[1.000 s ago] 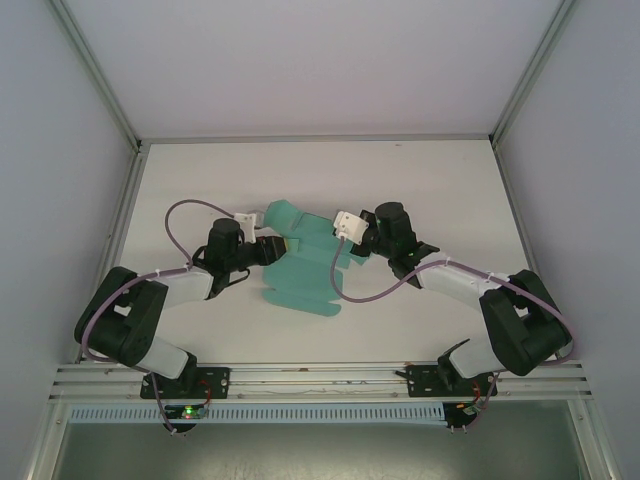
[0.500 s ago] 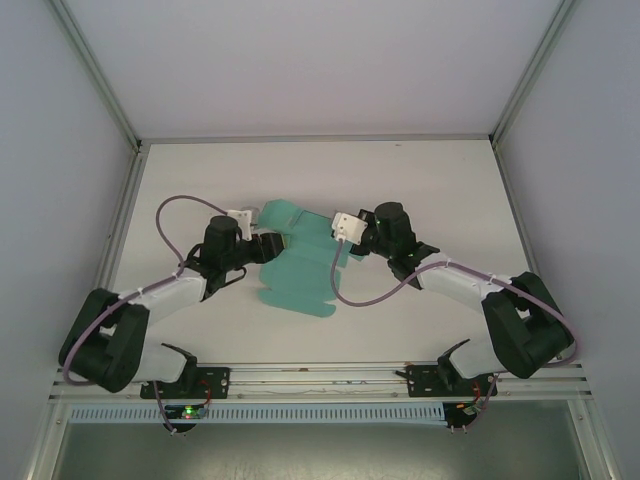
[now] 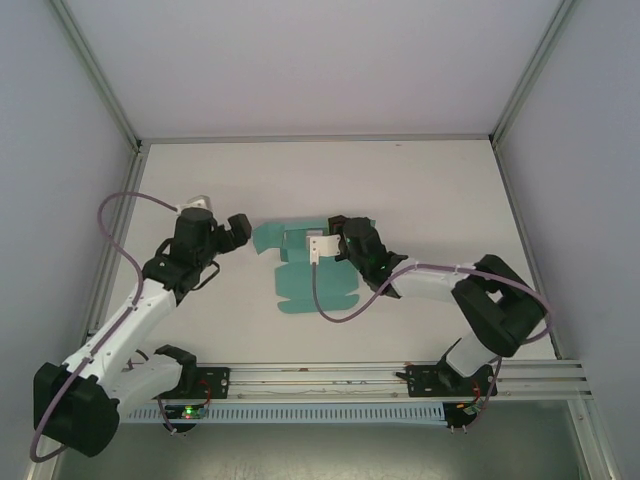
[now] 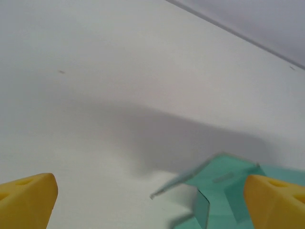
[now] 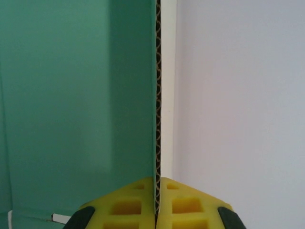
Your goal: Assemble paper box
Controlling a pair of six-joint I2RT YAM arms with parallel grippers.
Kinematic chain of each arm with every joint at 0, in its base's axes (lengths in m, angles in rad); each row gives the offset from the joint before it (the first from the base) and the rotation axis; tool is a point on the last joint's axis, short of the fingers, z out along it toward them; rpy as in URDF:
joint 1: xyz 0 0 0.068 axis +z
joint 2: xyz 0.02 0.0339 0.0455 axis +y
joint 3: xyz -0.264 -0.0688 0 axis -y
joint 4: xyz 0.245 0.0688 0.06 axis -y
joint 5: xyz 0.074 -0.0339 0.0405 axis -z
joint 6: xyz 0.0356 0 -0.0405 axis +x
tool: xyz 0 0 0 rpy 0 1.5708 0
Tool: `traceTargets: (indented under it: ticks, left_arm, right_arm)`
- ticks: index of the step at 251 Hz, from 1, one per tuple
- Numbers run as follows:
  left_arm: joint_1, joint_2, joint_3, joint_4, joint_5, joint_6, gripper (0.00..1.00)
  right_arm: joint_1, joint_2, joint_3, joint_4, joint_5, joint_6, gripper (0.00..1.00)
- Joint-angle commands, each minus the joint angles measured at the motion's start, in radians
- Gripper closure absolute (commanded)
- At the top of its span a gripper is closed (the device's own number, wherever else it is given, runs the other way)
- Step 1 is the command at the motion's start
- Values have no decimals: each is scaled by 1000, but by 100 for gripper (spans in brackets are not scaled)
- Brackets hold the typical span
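The paper box (image 3: 300, 278) is a teal-green die-cut sheet lying partly folded on the middle of the white table (image 3: 440, 200), with some flaps raised. My right gripper (image 3: 328, 238) is over its far part, shut on one upright panel. In the right wrist view, the yellow pads (image 5: 128, 207) of the right gripper (image 5: 157, 200) pinch the corrugated edge of the paper box (image 5: 76, 95). My left gripper (image 3: 243, 230) stands open just left of the sheet, not touching it. In the left wrist view, the left gripper (image 4: 152, 202) has its yellow fingertips (image 4: 26, 200) wide apart, and a lifted flap of the paper box (image 4: 224, 183) lies ahead to the right.
Grey walls close the table in on the left, back and right. An aluminium rail (image 3: 320, 375) runs along the near edge by the arm bases. A purple cable (image 3: 345, 300) loops from the right wrist over the sheet's near right side.
My left gripper has opened, let go of the sheet and drawn back to the left. The right gripper, still shut on the sheet, has stayed in about the same place.
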Motion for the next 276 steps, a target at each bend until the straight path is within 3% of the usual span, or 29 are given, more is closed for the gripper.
traceTargets:
  ticks: [1, 30, 59, 89, 110, 163, 204, 241, 276]
  left_arm:
    - [72, 88, 31, -64, -61, -54, 0]
    - [131, 233, 62, 45, 24, -64, 0]
    - [133, 377, 128, 120, 82, 15, 0]
    - [133, 509, 199, 156, 141, 71, 0]
    - [131, 560, 204, 202, 248, 101, 6]
    - [117, 603, 143, 289, 481, 137, 28]
    - [74, 558, 51, 399, 627, 167, 35]
    - [31, 533, 11, 437, 685, 191, 44]
    - [-33, 528, 3, 429, 654, 260, 47]
  right_arm:
    - [20, 39, -46, 245, 102, -159, 100]
    - [35, 71, -67, 296, 121, -189, 100]
    - [44, 119, -98, 385, 137, -232, 100]
    - [46, 149, -88, 361, 155, -197, 100]
    - [47, 158, -83, 362, 156, -175, 100]
    - [45, 164, -76, 358, 163, -122, 100]
    - [46, 156, -82, 352, 181, -80, 100]
    - [46, 143, -96, 338, 189, -61, 100]
    - [46, 138, -107, 335, 200, -44, 100]
